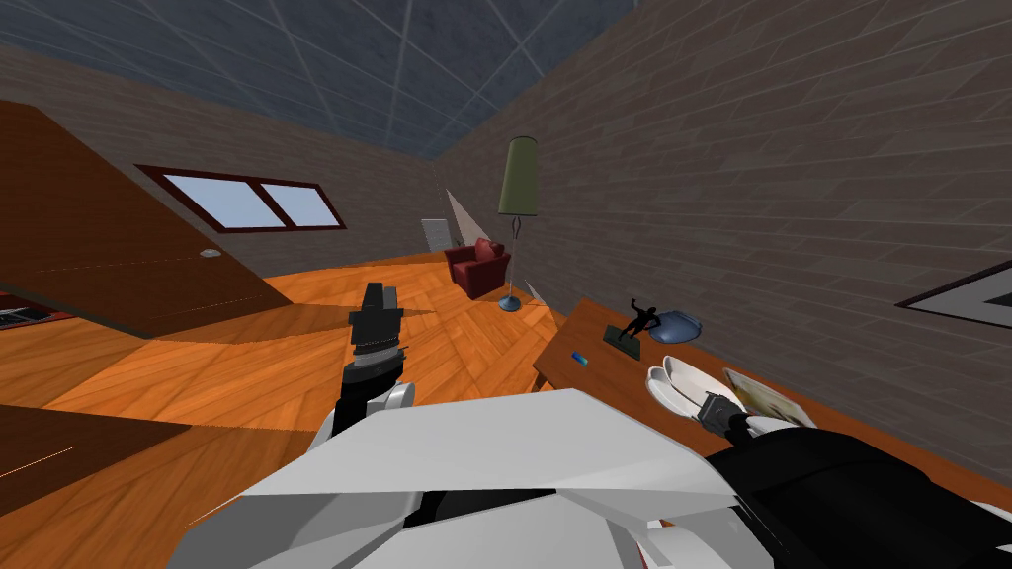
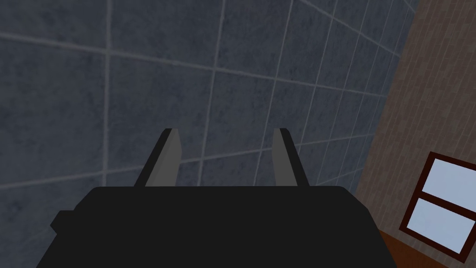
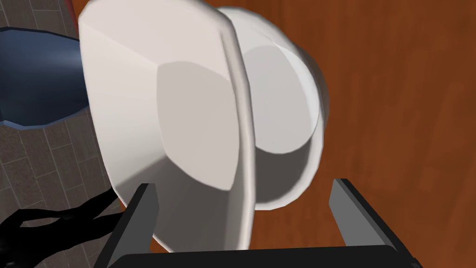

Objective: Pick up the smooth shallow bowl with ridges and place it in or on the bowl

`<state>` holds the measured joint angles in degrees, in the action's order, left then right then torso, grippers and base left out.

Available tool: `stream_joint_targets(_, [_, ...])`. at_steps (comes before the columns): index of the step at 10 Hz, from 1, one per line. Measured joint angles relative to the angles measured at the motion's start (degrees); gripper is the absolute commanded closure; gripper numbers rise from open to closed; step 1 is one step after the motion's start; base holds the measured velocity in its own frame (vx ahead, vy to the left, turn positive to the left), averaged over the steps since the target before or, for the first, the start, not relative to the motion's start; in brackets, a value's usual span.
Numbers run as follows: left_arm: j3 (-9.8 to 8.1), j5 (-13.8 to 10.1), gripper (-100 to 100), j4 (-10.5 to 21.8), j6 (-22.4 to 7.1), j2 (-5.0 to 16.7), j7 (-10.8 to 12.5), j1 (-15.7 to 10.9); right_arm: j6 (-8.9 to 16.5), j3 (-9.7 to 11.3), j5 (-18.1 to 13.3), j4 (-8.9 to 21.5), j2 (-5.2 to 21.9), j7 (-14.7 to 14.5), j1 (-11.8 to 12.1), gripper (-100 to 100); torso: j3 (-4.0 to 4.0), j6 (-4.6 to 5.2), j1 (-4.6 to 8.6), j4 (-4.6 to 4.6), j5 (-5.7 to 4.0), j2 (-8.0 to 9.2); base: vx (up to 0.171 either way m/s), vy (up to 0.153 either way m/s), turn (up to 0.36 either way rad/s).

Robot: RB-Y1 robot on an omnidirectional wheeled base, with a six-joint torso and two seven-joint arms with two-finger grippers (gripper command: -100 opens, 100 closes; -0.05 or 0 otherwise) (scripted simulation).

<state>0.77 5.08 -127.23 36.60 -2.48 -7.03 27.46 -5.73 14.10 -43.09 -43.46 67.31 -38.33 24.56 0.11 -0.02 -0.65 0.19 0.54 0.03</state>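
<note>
Two arms, and only one is at work. Over on the left, the left gripper [image 2: 226, 135] hangs raised above the floor, blades parted with nothing between them, kept out of the way, I'd say.

Moving across to the brown table [image 1: 585, 331] along the brick wall, there's one small blue object [image 1: 579, 358] near its edge. Then one black figurine [image 1: 640, 320], and one blue bowl [image 1: 682, 325] just beyond it.

Now the white ones, two of them, so close together I can't tell whether they touch. One is the rounder bowl [image 3: 283, 111]. The other is the faceted shallow bowl [image 3: 186, 121], the ridged one this job looks to be about. That makes three bowls in all. The faceted one sits tipped up, and whether it rests on the rounder one I can't make out.

The right gripper [image 3: 244, 184] is low at it, jaws released and spread wide, the bowl's near rim running between the two blades. It's lined up to pinch that rim, I reckon, since the thin wall is what those blades could bite. Nothing is gripped yet.

Furthest right lies one flat pale dish [image 1: 761, 397].
</note>
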Motion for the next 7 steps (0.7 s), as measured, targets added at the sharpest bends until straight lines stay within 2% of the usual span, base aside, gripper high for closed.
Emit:
stream_joint_targets(2, [0.0, 0.0, 0, 0.0, 0.0, 0.0, 0.0, 0.0, 0.0, 0.0, 0.0, 0.0, 0.0, 0.0, 0.0, -100, 0.05, 0.01, -0.02, 0.02, 0.01, 0.08, 0.0, 0.0, 0.0])
stream_joint_targets(3, [0.0, 0.0, 0, 0.0, 0.0, 0.0, 0.0, 0.0, 0.0, 0.0, 0.0, 0.0, 0.0, 0.0, 0.0, 0, 0.05, 0.01, -0.03, 0.02, 0.01, 0.09, 0.0, 0.0, 0.0])
stream_joint_targets(4, [0.0, 0.0, 0, 0.0, 0.0, 0.0, 0.0, 0.0, 0.0, 0.0, 0.0, 0.0, 0.0, 0.0, 0.0, -100, 0.06, 0.01, -0.03, 0.02, 0.01, 0.09, 0.001, 0.013, 0.013])
stream_joint_targets(7, [0.0, 0.0, 0, 0.0, 0.0, 0.0, 0.0, 0.0, -2.67, 0.71, 1.12, 0.23, 3.56, 2.31, 1.01, -100, 0.05, 0.0, -0.14, 0.02, 0.04, 0.08, 0.004, 0.027, 0.013])
